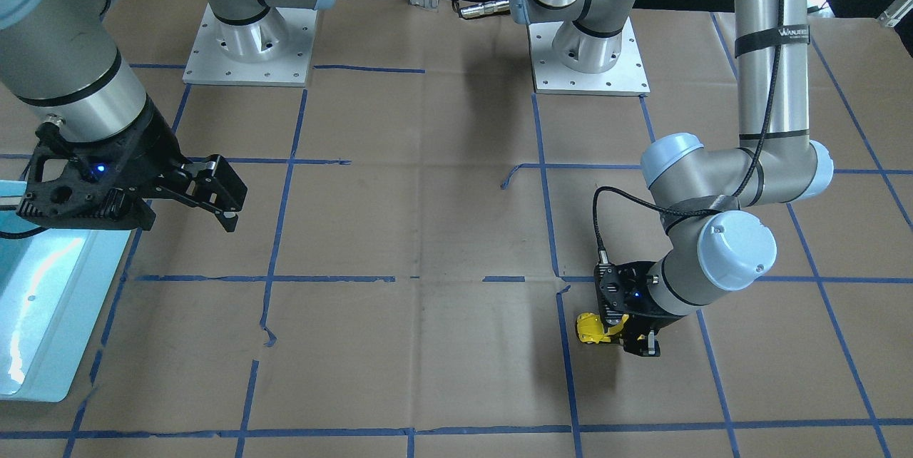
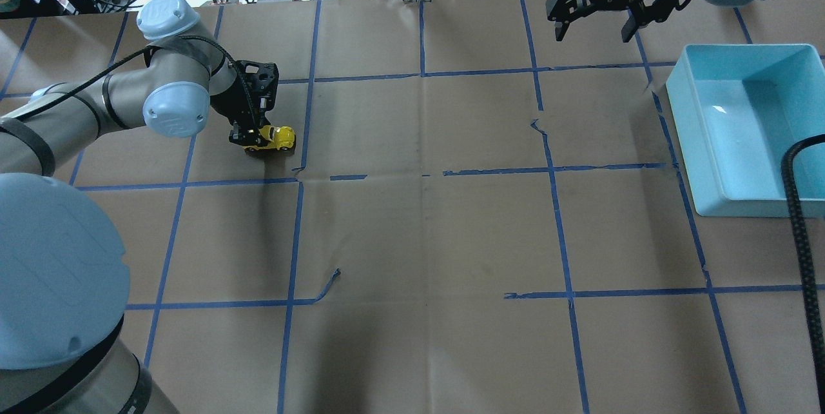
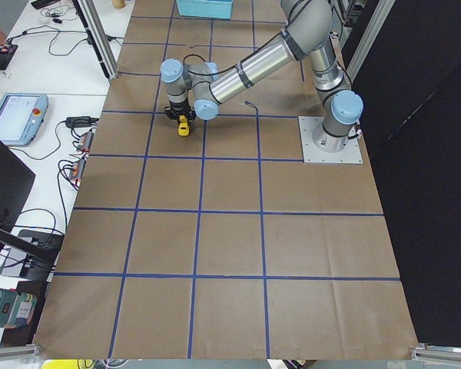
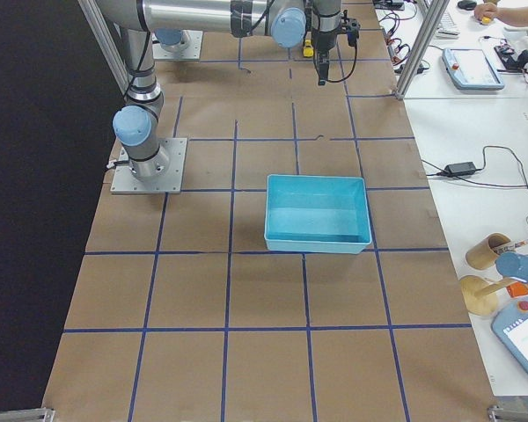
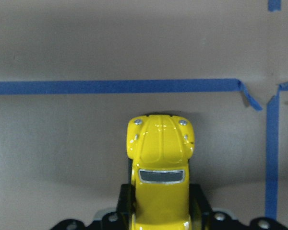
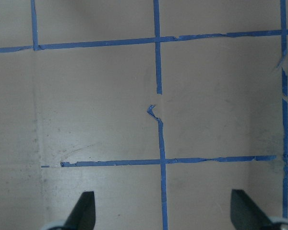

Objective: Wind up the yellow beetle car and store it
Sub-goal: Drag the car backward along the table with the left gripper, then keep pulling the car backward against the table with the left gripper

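Left wrist-mounted view: the left hand [image 2: 252,138] is pinching the yellow car [image 5: 159,153] by its sides, holding it on the desk [image 2: 419,240], probably for winding.

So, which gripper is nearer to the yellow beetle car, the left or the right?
Left. The left gripper is shut on the yellow beetle car, so the two touch. The right gripper hangs open far across the table, near the blue bin.

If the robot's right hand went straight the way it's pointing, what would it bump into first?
Probably the brown table, near a torn blue tape line. The right hand points down, and its wrist camera sees only bare paper between its open fingers. The blue tray sits off to the side, so the hand would likely miss it.
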Tool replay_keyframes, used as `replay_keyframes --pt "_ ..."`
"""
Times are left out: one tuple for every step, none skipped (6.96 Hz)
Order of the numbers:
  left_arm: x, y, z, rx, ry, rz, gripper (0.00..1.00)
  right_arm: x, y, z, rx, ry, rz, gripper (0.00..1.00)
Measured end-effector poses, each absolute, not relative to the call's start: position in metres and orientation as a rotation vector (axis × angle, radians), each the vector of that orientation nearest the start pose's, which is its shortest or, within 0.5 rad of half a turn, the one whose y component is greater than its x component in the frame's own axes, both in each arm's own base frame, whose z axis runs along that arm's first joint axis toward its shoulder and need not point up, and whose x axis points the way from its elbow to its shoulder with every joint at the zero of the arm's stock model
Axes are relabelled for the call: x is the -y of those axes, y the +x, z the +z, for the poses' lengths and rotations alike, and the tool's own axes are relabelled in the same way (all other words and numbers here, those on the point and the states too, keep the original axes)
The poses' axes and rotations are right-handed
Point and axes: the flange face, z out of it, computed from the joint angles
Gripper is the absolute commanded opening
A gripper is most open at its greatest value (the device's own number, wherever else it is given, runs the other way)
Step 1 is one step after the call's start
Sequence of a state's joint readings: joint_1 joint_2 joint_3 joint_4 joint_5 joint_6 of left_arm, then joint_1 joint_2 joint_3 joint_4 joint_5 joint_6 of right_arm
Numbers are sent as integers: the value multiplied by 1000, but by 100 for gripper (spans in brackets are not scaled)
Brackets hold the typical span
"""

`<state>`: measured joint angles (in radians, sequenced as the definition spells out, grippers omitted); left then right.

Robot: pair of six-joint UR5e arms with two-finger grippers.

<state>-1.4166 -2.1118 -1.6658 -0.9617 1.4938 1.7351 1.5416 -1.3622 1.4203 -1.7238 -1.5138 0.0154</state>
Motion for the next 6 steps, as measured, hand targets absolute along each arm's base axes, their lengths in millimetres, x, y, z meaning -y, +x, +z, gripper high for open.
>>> replay_keyframes --pt "646 -42 192 2163 -2185 71 0 592 122 466 -3080 64 -145 100" --pt "646 -41 192 2163 -2184 70 0 592 122 465 -3079 64 -143 100" --pt "646 -38 192 2169 -2178 71 0 592 122 465 -3079 64 -143 100" --pt "646 -31 191 2177 -2169 71 0 592 122 465 -3079 64 -143 100" --pt "646 -26 191 2182 -2164 71 0 592 122 465 -3079 65 -143 100" --pt "646 -23 191 2185 -2162 70 0 592 122 465 -3079 65 -142 100"
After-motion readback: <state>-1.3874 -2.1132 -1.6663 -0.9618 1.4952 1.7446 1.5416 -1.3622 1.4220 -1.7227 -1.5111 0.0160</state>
